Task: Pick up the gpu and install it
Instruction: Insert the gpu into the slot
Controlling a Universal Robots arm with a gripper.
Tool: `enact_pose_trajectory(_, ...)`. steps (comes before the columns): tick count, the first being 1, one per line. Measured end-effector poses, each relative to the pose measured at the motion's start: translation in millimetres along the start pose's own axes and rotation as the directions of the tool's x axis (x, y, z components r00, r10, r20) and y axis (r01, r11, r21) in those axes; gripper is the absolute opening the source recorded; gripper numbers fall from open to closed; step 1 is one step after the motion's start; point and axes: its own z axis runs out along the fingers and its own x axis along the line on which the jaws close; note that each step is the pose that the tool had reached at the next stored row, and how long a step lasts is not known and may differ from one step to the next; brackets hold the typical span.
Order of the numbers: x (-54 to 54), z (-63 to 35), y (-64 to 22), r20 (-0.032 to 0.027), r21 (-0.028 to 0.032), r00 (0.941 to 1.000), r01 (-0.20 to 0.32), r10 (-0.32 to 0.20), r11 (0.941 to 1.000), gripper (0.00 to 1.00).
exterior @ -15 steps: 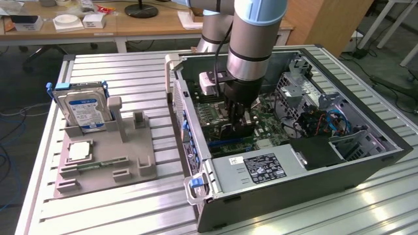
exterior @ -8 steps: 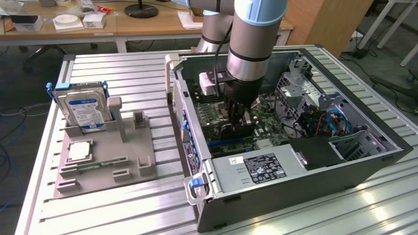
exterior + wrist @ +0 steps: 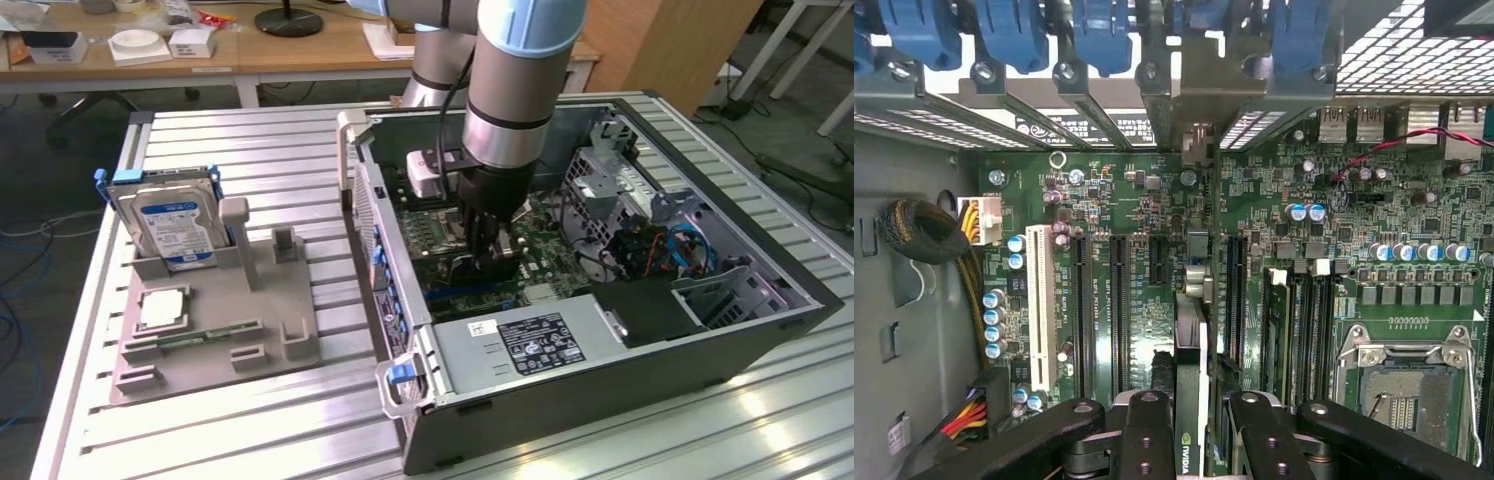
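Note:
My gripper (image 3: 489, 262) reaches down inside the open computer case (image 3: 747, 320), over the green motherboard (image 3: 541, 250). In the wrist view the gpu (image 3: 1192, 330) stands edge-on between my black fingers (image 3: 1146, 430), a thin dark card with a green logo near them. The gripper (image 3: 1194, 445) is shut on the gpu. The card lies along a black expansion slot in the middle of the motherboard (image 3: 1154, 200), and its far end meets the metal bracket (image 3: 1194, 140) at the case's rear slot openings. Whether its edge sits fully in the slot is hidden.
A grey fixture (image 3: 267, 345) at the exterior view's left holds a silver hard drive (image 3: 174, 225), a square chip (image 3: 160, 308) and a green memory stick (image 3: 207, 335). Inside the case are a power supply (image 3: 534, 345), drive cage (image 3: 627, 185), cables (image 3: 964, 270), blue slot clips (image 3: 1004, 30) and a CPU socket (image 3: 1399, 385).

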Motion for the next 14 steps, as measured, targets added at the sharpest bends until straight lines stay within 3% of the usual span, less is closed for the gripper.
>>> enact_pose_trajectory(14,0.0,-1.9,-0.1,0.0002,0.0027,1.0,0.0,0.0,1.0,0.26)
